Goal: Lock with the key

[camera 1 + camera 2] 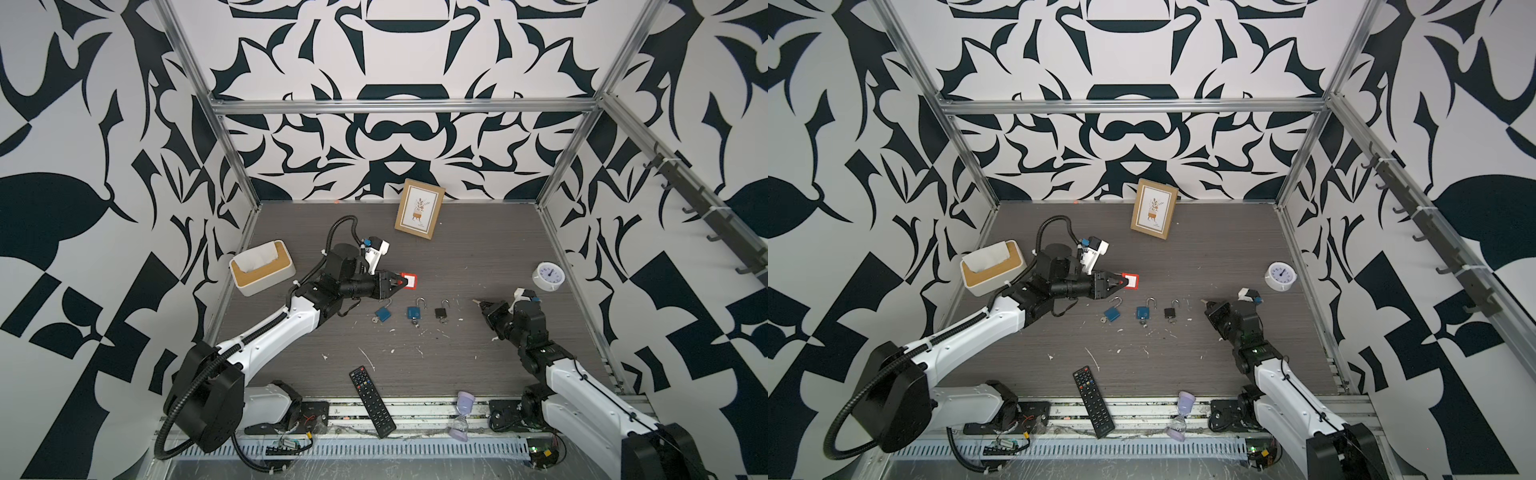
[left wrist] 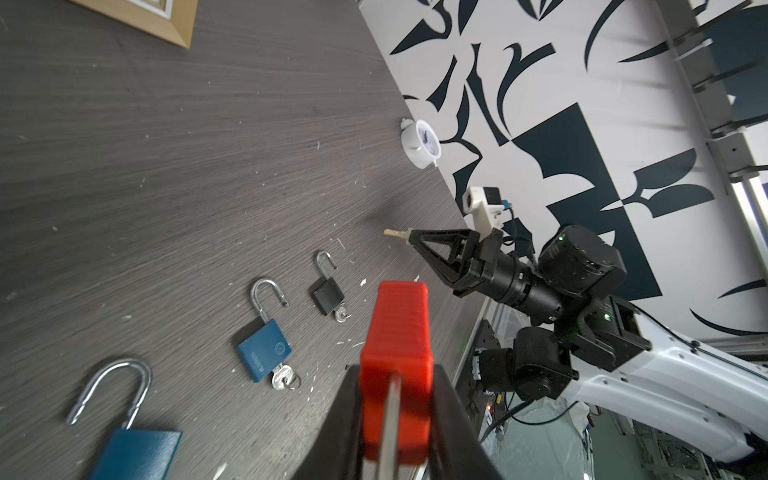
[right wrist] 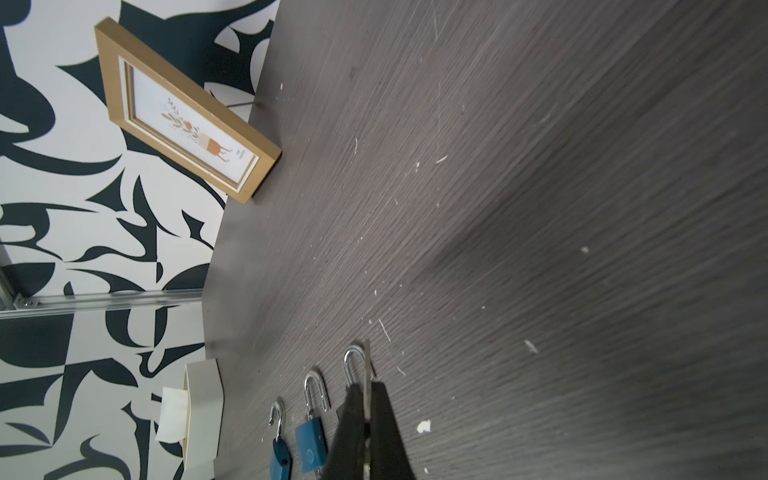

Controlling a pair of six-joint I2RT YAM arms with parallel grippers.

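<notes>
The left gripper [image 1: 400,283] is pinched on a red padlock [image 1: 409,281] and holds it over the middle of the table [image 1: 478,249], white label up. In the left wrist view the red body [image 2: 397,353] sits clamped between both fingers [image 2: 449,419]. Nearer the right edge, the right gripper [image 1: 483,306] is pressed together on a small key [image 1: 476,301], whose blade [image 2: 395,233] sticks out past the fingertips toward the table's middle. Between the two grippers three more locks lie flat in a row, shackles open, each with a key in it: a first blue padlock [image 1: 383,312], a second blue padlock [image 1: 413,311] and a black padlock [image 1: 441,311].
</notes>
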